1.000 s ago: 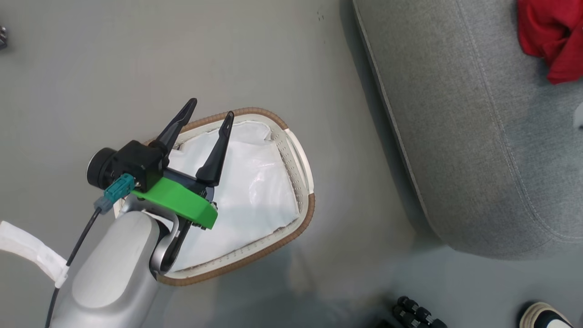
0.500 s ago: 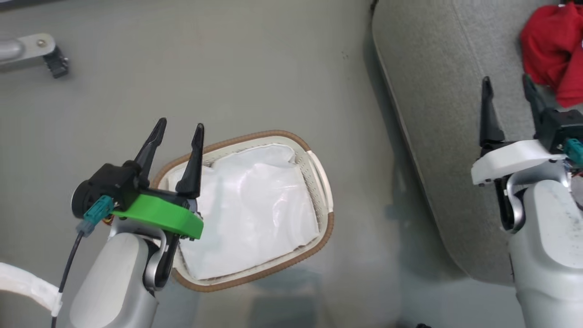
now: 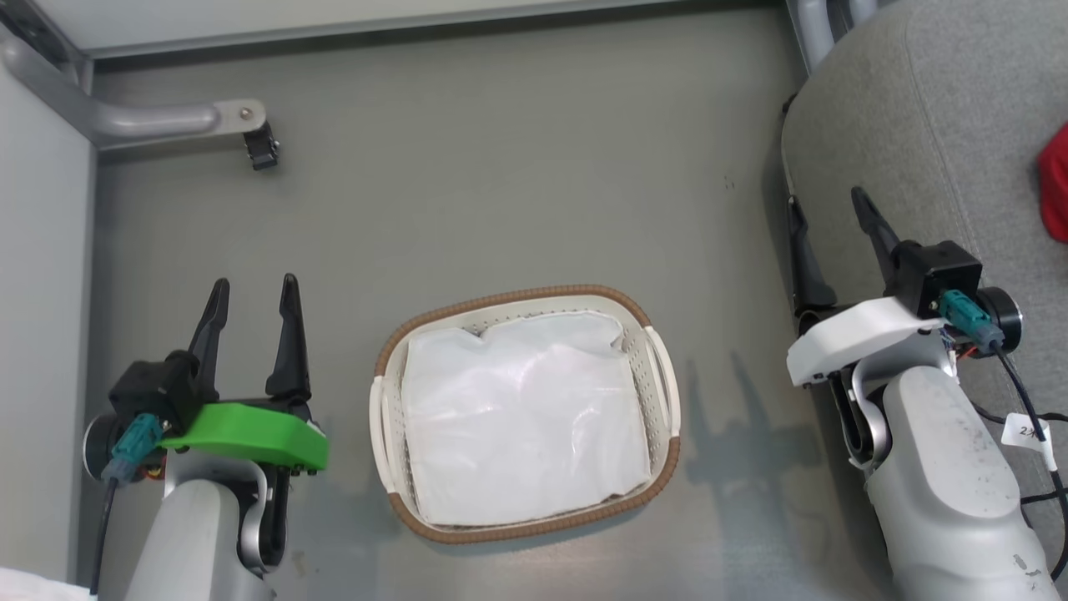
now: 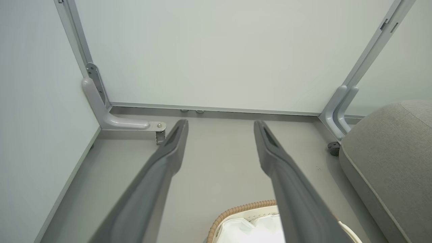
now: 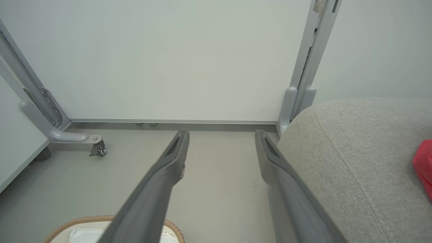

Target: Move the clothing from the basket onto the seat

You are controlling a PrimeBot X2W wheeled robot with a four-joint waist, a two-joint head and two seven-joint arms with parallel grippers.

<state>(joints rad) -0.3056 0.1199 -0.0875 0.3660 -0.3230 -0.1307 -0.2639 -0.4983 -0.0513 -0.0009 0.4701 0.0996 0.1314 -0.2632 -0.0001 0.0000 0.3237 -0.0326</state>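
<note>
The basket (image 3: 666, 467), white with a brown woven rim, stands on the floor with just its white lining inside. A bit of the red clothing (image 3: 1055, 185) lies on the grey seat (image 3: 934, 117) at the far right. My left gripper (image 3: 254, 284) hovers open and empty to the left of the basket. My right gripper (image 3: 826, 199) is open and empty by the seat's left edge. In the left wrist view the left gripper (image 4: 221, 123) points at the wall, basket rim (image 4: 236, 209) below. The right wrist view has the right gripper (image 5: 221, 133), the seat (image 5: 354, 152) and the clothing (image 5: 423, 165).
Pale wall panels close the back and left sides. A grey metal frame leg (image 3: 158, 123) with a caster (image 3: 263, 152) juts onto the floor at the back left. Another frame post (image 4: 337, 111) stands by the seat's far corner.
The head camera has swung and tilted up. My left gripper, over the basket a second ago, is now beside it. My right gripper has come into view and drawn away from the clothing.
</note>
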